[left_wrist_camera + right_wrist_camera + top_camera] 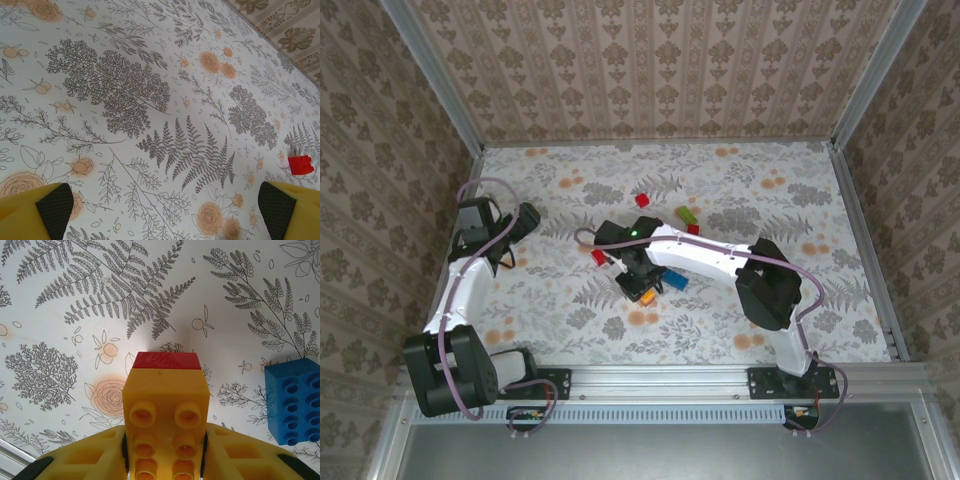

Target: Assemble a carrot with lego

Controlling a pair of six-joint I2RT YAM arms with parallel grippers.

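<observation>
My right gripper point(164, 452) is shut on an orange lego brick point(165, 400), its pads against both of the brick's sides. A red brick point(166, 360) is joined to the orange one's underside. In the top view this gripper point(640, 285) points down at mid-table with the orange brick point(647, 295) at its tip. A blue brick point(295, 400) lies just to the right on the table point(677, 281). My left gripper point(525, 222) hovers at the left, open and holding nothing, with its fingertips point(55, 205) wide apart.
Loose bricks lie beyond the right gripper: a red one point(642, 199), a green one point(686, 214), a small red one point(693, 229) and another red one point(599, 257). The left wrist view catches a red brick point(301, 164) at its right edge. Patterned walls enclose the floral table point(770, 330).
</observation>
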